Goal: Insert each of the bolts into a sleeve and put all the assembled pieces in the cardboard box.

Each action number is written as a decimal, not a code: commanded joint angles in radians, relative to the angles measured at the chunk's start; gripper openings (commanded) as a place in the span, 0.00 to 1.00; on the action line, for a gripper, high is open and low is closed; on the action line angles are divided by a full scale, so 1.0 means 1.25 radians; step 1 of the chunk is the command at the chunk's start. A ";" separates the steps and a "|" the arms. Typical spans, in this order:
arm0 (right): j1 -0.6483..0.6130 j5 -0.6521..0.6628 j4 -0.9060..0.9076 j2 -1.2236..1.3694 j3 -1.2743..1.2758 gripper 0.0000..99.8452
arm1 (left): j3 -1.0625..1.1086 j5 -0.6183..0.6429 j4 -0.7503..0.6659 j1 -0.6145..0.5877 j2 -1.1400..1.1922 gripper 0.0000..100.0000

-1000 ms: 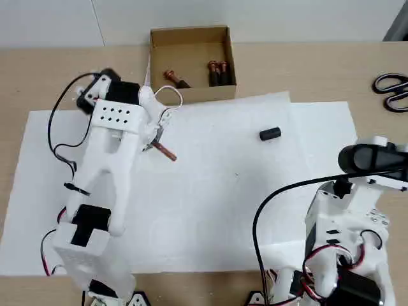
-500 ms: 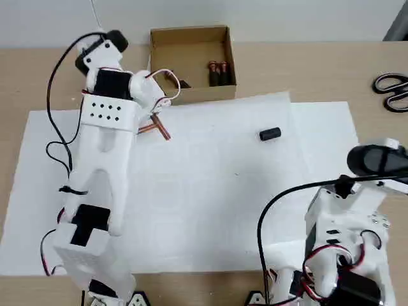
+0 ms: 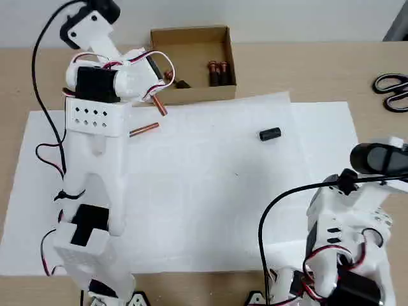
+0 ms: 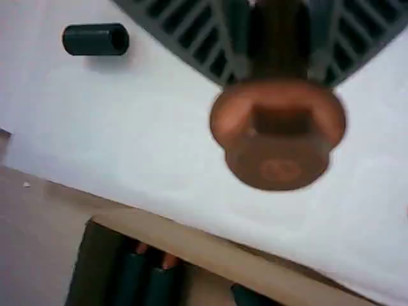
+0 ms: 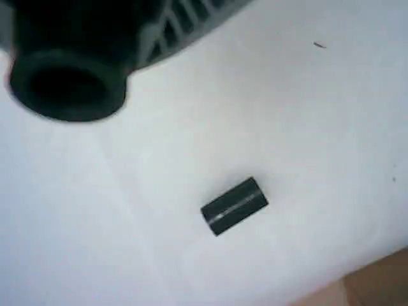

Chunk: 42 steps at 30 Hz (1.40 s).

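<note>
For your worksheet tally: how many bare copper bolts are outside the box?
2. One bolt sits in the left gripper; another bolt lies on the white sheet beside it. Others may be hidden.

scissors (image 3: 392,91) lie on the table (image 3: 319,70) beside a white sheet (image 3: 223,204).

The brown cardboard box (image 3: 191,35) stands open at the far edge of the white sheet (image 3: 210,191). Black assembled pieces (image 3: 217,72) with copper heads lie together at 1 side of it, and 1 odd piece (image 3: 174,80) lies at the other. The left gripper (image 3: 155,101) clamps a copper gripped bolt (image 4: 277,131) beside the box. A loose bolt (image 3: 144,129) lies flat nearby. A black loose sleeve (image 3: 270,134) lies mid-sheet. The right gripper (image 5: 83,38) holds a gripped sleeve (image 5: 64,86).
</note>
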 commanded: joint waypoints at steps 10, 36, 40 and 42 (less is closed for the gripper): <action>-0.159 -0.005 -0.087 -0.004 -0.011 0.00 | -0.244 -0.099 0.002 0.059 -0.007 0.01; -0.473 0.068 -0.120 -0.100 -0.004 0.00 | -0.277 -0.207 0.039 0.156 -0.309 0.01; -0.473 0.133 -0.111 -0.180 0.037 0.00 | -0.085 -0.206 0.039 0.156 -0.482 0.01; -0.473 0.135 -0.085 -0.203 0.056 0.00 | 0.040 -0.206 0.039 0.156 -0.573 0.01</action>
